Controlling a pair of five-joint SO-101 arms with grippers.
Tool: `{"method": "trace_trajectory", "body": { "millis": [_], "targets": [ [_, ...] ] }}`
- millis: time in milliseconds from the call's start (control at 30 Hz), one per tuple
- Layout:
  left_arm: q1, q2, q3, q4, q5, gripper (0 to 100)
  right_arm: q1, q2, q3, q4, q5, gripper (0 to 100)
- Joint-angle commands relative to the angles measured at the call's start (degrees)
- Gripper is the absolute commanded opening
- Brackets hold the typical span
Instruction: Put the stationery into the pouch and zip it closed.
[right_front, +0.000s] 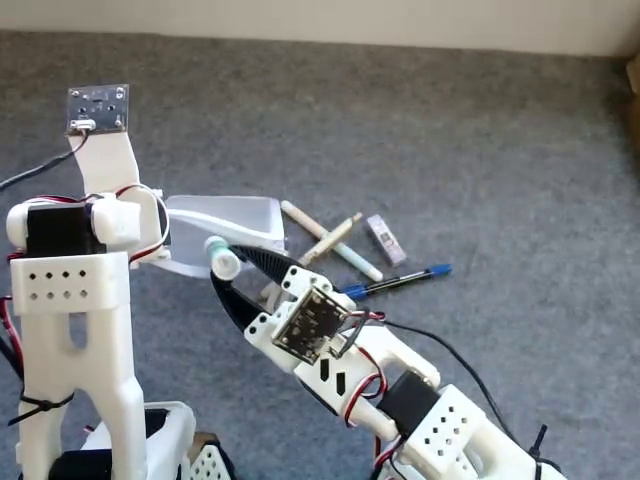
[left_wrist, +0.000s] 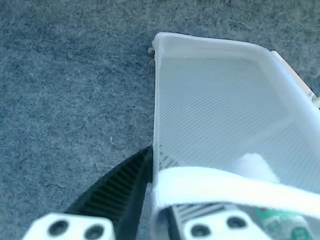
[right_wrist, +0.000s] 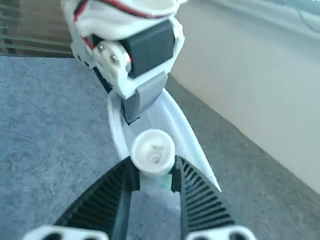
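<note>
Right jaws pinching the white-capped glue stick (right_wrist: 152, 152), at the mouth of the mesh pouch (left_wrist: 215, 100); left jaws clamped on the pouch's rim; blue pen (right_front: 400, 280) and pale marker (right_front: 300, 217) loose on the carpet (right_front: 480, 130), just beside

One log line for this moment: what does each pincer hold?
left pincer: shut on pouch rim | right pincer: shut on white-capped tube, near pouch mouth | blue pen: outside pouch
</note>
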Motion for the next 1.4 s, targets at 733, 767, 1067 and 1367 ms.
{"method": "trace_trajectory", "body": {
  "millis": [733, 767, 1067, 1367],
  "targets": [
    [0.57, -0.31, -0.22, 0.18, 0.53, 1, -1.01, -0.66, -6.64, 9.89, 0.26, 10.9],
    [0.57, -0.31, -0.22, 0.18, 0.53, 1, -1.01, -0.66, -7.78, 11.12, 0.26, 10.9],
    [0.57, -0.31, -0.22, 0.26, 0.53, 1, -0.75, -0.75, -13.05, 17.19, 0.18, 10.9],
    [0.57, -0.31, -0.22, 0.26, 0.53, 1, -0.75, -0.75, -20.26, 26.42, 0.18, 10.9]
  ]
}}
